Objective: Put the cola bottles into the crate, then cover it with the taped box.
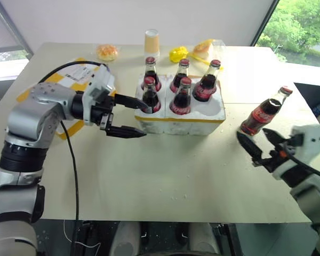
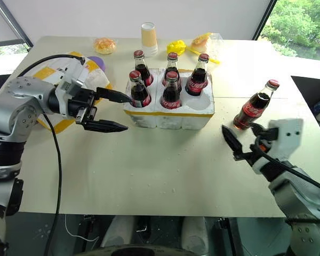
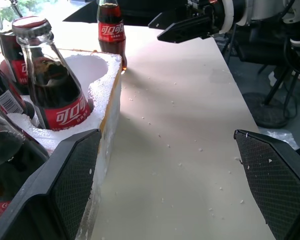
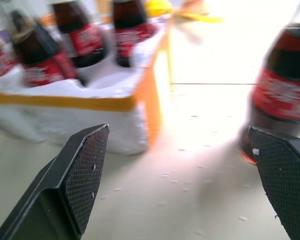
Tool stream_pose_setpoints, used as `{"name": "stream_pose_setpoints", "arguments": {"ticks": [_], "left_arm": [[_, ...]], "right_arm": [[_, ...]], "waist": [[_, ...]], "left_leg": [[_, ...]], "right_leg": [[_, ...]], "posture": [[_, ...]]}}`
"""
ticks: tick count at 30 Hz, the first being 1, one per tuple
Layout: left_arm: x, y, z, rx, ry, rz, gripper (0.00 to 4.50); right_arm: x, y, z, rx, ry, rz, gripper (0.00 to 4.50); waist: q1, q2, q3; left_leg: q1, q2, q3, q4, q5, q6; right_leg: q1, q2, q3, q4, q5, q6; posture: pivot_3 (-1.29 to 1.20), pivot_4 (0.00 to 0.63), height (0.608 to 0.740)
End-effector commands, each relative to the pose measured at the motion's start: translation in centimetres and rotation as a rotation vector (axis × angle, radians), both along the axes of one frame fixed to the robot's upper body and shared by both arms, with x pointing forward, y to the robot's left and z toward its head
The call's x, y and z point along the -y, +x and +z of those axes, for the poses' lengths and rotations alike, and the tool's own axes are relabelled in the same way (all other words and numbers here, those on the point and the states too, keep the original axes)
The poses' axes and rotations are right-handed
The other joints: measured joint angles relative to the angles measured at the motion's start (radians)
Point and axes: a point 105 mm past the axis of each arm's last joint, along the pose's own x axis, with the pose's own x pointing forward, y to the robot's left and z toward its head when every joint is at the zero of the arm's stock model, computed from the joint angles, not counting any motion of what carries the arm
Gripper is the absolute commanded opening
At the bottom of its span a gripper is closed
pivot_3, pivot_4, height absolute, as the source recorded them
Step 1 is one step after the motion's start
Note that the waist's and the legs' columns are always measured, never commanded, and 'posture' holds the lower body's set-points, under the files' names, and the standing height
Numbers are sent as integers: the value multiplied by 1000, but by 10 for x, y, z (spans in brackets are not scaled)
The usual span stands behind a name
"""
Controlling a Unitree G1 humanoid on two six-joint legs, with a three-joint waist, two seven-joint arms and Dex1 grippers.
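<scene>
The crate [image 1: 202, 124], white foam with a yellow band, stands mid-table and holds several cola bottles [image 1: 181, 97]; its front right well is bare. One more cola bottle [image 1: 264, 111] stands alone on the table to the crate's right. My left gripper [image 1: 145, 120] is open at the crate's front left corner, one finger by a bottle and the other in front of the wall. My right gripper [image 1: 253, 137] is open, just in front of the lone bottle and apart from it. The taped box [image 2: 50, 76] lies at the far left behind my left arm.
A purple plate [image 2: 96, 63] peeks out beside the taped box. A paper cup [image 1: 152, 40], a bun [image 1: 106, 52], a yellow object [image 1: 177, 54] and wrapped food [image 1: 205, 48] line the table's far side. The table's front edge [image 1: 165, 218] is close.
</scene>
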Motion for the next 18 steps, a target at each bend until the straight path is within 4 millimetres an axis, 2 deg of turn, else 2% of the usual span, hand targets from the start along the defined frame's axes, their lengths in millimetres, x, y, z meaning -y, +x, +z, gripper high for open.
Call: {"name": "stream_pose_setpoints", "arguments": {"ticks": [1, 6, 16, 18], "left_arm": [[2, -7, 14, 47, -19, -29, 4500], [3, -15, 17, 49, -24, -37, 4500], [2, -29, 14, 48, -13, -21, 4500], [2, -30, 14, 47, -12, -17, 4500]], "right_arm": [[21, 3, 5, 52, -28, -119, 4488], [36, 19, 1, 65, -28, -165, 4488], [51, 52, 1, 105, 19, -176, 4488], [49, 59, 1, 110, 8, -158, 4488]], "waist": [[0, 0, 0], [0, 0, 0], [1, 0, 0], [2, 0, 0]], "left_leg": [[0, 0, 0, 0, 0, 0], [0, 0, 1, 0, 0, 0], [0, 0, 1, 0, 0, 0], [0, 0, 1, 0, 0, 0]], "right_leg": [[0, 0, 0, 0, 0, 0], [0, 2, 5, 0, 0, 0], [0, 3, 7, 0, 0, 0], [0, 3, 7, 0, 0, 0]], "posture": [[0, 150, 740], [0, 150, 740], [0, 150, 740], [0, 150, 740]]}}
